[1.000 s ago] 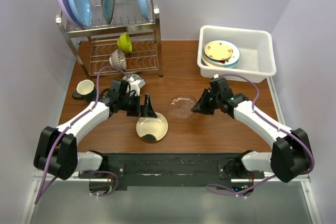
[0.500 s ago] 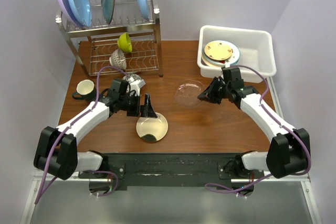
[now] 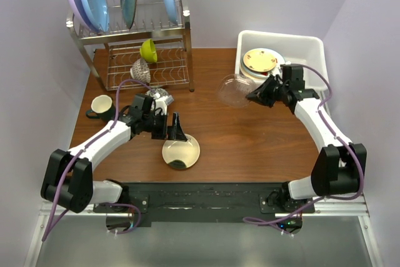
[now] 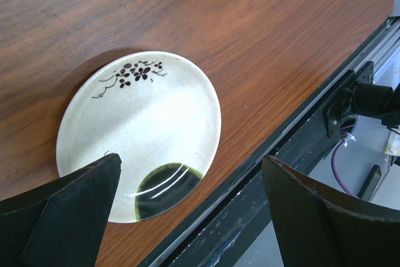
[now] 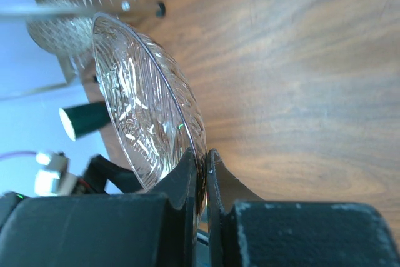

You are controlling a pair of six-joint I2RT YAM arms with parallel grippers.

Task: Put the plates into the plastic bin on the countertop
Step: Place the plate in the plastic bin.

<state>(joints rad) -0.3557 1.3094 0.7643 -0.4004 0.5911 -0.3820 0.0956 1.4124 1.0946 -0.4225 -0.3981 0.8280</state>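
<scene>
1. Gripping a clear glass plate [image 3: 232, 89] by its rim, the right gripper [image 3: 255, 95] has its jaws closed on the thin edge. In the right wrist view both fingers [image 5: 181, 182] pinch that edge and the plate stands steeply tilted.
2. That plate hangs above the tabletop [image 3: 250, 142], just beside the left wall of the plastic bin [image 3: 312, 43]. From the top view its right edge seems close to the bin's rim, but I cannot tell whether it overlaps it.
3. The bin sits at the far right corner of the tabletop. Inside it, against the left wall, lie the stacked plates [image 3: 261, 60]: a cream one with small red spots on top and a teal-rimmed one beneath.
4. The left gripper [image 3: 177, 130] is spread wide and grips nothing. It hovers over the far edge of a cream plate [image 3: 181, 153].
5. That cream plate lies flat near the tabletop's near edge, left of centre. The left wrist view shows a dark flower sprig near one side and a dark green patch at the opposite side.
6. A wire rack [image 3: 134, 54] stands at the far left corner. Large blue and lilac plates stand upright on its upper tier, and a lime-green bowl [image 3: 149, 49] is on the lower tier.
7. A dark mug [image 3: 100, 107] with a pale inside rests near the left edge.
</scene>
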